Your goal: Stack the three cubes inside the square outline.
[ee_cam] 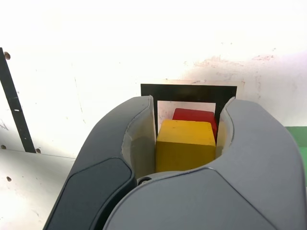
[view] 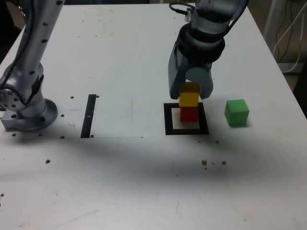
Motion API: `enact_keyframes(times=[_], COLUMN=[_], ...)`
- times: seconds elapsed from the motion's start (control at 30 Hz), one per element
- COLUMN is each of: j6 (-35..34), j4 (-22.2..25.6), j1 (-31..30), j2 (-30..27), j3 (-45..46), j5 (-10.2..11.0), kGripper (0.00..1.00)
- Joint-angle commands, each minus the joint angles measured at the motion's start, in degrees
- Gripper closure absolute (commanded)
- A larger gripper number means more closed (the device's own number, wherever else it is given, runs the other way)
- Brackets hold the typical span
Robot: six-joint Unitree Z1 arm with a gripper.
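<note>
The yellow cube (view: 189, 98) (ee_cam: 186, 143) sits on top of the red cube (view: 189, 114) (ee_cam: 194, 115), which stands inside the square outline (view: 169, 120) (ee_cam: 187, 92). My gripper (view: 189, 98) (ee_cam: 189, 108) comes down from above with one jaw on each side of the yellow cube, the pale pads (ee_cam: 144, 143) against its sides. The green cube (view: 236, 112) (ee_cam: 298, 136) stands alone on the table, just to the exterior view's right of the outline.
A narrow black strip (view: 89, 116) (ee_cam: 13, 110) lies on the white table (view: 144, 182) toward the exterior view's left. The arm's base (view: 26, 110) is mounted at the left edge. Cables hang beyond the table's right side.
</note>
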Motion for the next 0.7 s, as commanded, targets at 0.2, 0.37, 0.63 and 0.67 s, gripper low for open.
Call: enact_keyframes(times=[0.2, 0.37, 0.63, 0.67], j6=[1.55, 1.61, 0.75, 0.71], j4=[-1.5, -1.13, 1.77, 2.18], j1=[0.08, 0.09, 0.08, 0.09], j2=[-0.3, -0.52, -2.64, -2.87], j3=[-0.05, 0.35, 1.33, 1.41], j5=[-1.43, -1.39, -0.17, -0.08], kGripper=[0.18, 0.13, 0.01, 0.01])
